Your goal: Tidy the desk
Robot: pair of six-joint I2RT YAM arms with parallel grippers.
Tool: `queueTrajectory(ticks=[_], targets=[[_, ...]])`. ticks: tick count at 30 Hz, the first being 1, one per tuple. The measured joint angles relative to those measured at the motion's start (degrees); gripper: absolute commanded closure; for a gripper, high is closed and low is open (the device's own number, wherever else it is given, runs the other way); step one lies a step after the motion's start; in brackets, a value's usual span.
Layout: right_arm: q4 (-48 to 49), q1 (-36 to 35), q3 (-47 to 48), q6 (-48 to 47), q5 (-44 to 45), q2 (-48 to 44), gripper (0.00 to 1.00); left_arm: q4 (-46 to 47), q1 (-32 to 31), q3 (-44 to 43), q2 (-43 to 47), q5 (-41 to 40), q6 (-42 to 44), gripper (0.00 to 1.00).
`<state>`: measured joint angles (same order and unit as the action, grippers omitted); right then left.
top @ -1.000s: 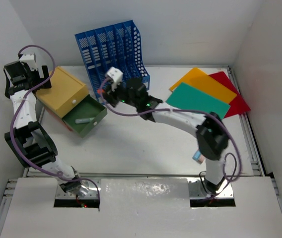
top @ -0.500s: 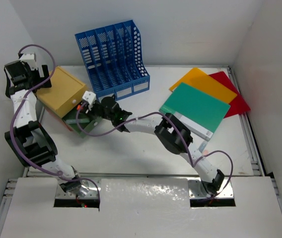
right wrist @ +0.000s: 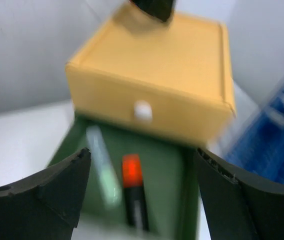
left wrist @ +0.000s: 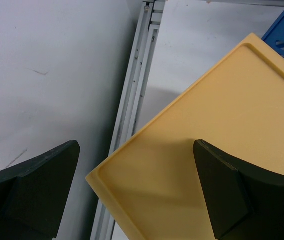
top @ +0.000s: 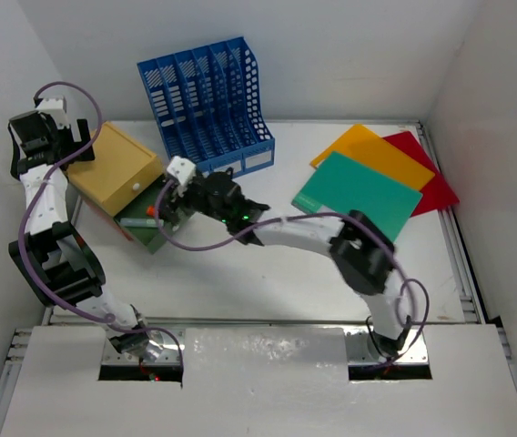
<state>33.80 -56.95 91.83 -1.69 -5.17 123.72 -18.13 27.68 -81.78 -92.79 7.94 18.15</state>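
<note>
Now the right gripper [right wrist: 142, 151] hangs with its jaws spread wide and nothing between them, directly over the open green drawer [right wrist: 169, 170]. In the drawer a pale green pen [right wrist: 102, 165] and an orange-and-black marker [right wrist: 134, 190] lie side by side. Just ahead sits the shut yellow drawer [right wrist: 182, 120]. The left gripper [left wrist: 135, 145], equally wide, hovers over the box's yellow top [left wrist: 222, 115]. Beneath both spreads the white desk [top: 268, 273].
</note>
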Motion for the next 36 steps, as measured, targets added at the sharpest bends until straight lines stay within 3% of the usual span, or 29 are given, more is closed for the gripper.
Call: queueTrajectory(ticks=[5, 7, 12, 15, 18, 23, 36], targets=[[-14.3, -0.3, -20.0, 3.8, 16.8, -24.4, 0.09, 0.3, 0.0, 0.2, 0.0, -0.3, 0.4, 0.03], [-22.3, 2.0, -26.2, 9.4, 23.4, -34.5, 0.11, 0.8, -0.1, 0.5, 0.2, -0.4, 0.7, 0.03], [-37.7, 19.6, -47.3, 27.3, 30.9, -54.4, 0.18, 1.4, -0.2, 0.8, 0.3, -0.5, 1.0, 0.03], [-48.3, 23.6, -59.8, 34.1, 35.8, -61.6, 0.31, 1.6, -0.3, 0.8, 0.3, -0.5, 1.1, 0.03], [-56.4, 23.4, -64.5, 39.3, 37.1, -63.6, 0.44, 1.6, -0.3, 0.8, 0.3, -0.5, 1.1, 0.03], [-60.5, 23.7, -64.5, 44.9, 38.8, -63.4, 0.48, 1.6, -0.3, 0.8, 0.3, -0.1, 1.0, 0.03], [-66.7, 25.7, -67.0, 54.7, 41.0, -63.2, 0.49, 2.6, -0.3, 0.8, -0.2, 0.7, 1.0, 0.03]])
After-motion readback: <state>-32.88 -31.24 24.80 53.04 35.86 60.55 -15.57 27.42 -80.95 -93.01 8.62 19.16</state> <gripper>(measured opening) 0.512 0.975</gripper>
